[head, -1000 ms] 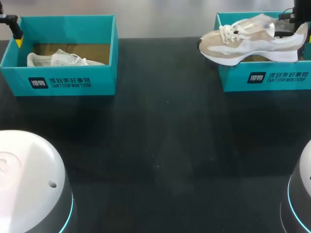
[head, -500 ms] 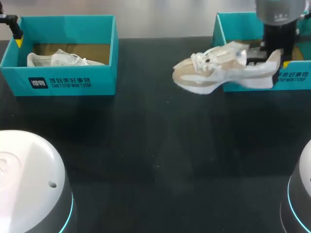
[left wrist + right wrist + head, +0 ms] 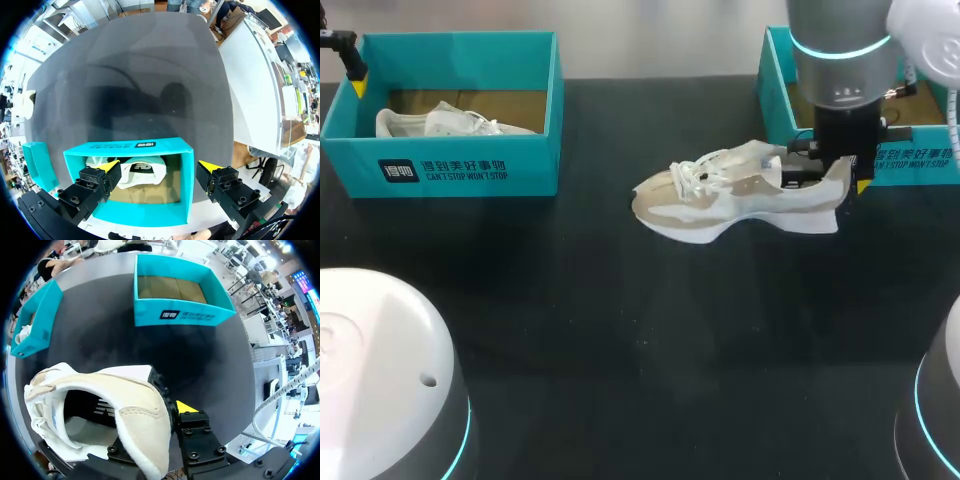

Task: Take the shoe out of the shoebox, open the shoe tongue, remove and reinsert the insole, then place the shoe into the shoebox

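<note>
A beige and white sneaker hangs well above the dark table, just in front of the right teal shoebox, toe pointing left. My right gripper is shut on its heel collar, one finger inside the shoe and one behind it. In the right wrist view the heel fills the space at the gripper, and the empty shoebox lies ahead. My left gripper stands open above the far rim of the left shoebox, which holds a white shoe.
The left shoebox with its white shoe stands at the back left, my left gripper at its back left corner. Two round white arm bases fill the near corners. Dark tabletop spans the middle.
My right arm has carried the sneaker out of the right shoebox, leftward and toward the front, and somewhat down, still well above the table. The left arm has not moved.
</note>
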You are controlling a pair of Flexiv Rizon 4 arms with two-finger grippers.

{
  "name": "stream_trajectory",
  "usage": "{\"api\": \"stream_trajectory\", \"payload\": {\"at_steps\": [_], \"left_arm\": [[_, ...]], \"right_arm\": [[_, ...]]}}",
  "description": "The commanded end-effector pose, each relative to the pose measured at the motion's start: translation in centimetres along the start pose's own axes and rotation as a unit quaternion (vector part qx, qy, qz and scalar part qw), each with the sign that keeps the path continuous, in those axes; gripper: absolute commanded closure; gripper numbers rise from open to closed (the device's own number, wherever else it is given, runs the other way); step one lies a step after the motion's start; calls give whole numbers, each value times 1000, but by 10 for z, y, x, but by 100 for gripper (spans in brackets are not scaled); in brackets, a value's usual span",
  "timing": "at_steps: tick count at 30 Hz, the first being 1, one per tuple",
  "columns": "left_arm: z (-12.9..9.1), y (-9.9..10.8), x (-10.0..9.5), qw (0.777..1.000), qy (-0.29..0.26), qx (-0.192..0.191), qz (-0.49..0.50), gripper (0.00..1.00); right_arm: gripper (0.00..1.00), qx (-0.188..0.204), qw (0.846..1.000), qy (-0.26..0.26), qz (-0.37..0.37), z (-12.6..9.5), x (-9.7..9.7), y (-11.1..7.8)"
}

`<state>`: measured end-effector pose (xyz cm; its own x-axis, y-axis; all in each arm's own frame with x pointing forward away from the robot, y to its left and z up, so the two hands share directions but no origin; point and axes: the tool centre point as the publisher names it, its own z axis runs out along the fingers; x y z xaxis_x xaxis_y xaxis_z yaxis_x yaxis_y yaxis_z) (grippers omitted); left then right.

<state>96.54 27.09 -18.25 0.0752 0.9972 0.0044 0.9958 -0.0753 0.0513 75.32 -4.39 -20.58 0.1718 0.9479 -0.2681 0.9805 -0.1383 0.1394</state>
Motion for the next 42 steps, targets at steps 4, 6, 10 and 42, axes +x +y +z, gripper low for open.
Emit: {"api": "stream_trajectory", "payload": {"at_steps": [4, 6, 10, 42], "left_arm": [[0, 0, 0, 1000, 1, 0, 1, 0], [0, 0, 0, 1000, 1, 0, 1, 0], [0, 0, 0, 1000, 1, 0, 1, 0], [0, 0, 0, 1000, 1, 0, 1, 0]], "right_arm": [[100, 2, 1000, 0, 0, -1, 1, 2], [100, 2, 1000, 0, 0, -1, 1, 2], [100, -2, 1000, -13, -14, -2, 9, -2], [100, -51, 997, -56, -14, 35, 136, -108]]}}
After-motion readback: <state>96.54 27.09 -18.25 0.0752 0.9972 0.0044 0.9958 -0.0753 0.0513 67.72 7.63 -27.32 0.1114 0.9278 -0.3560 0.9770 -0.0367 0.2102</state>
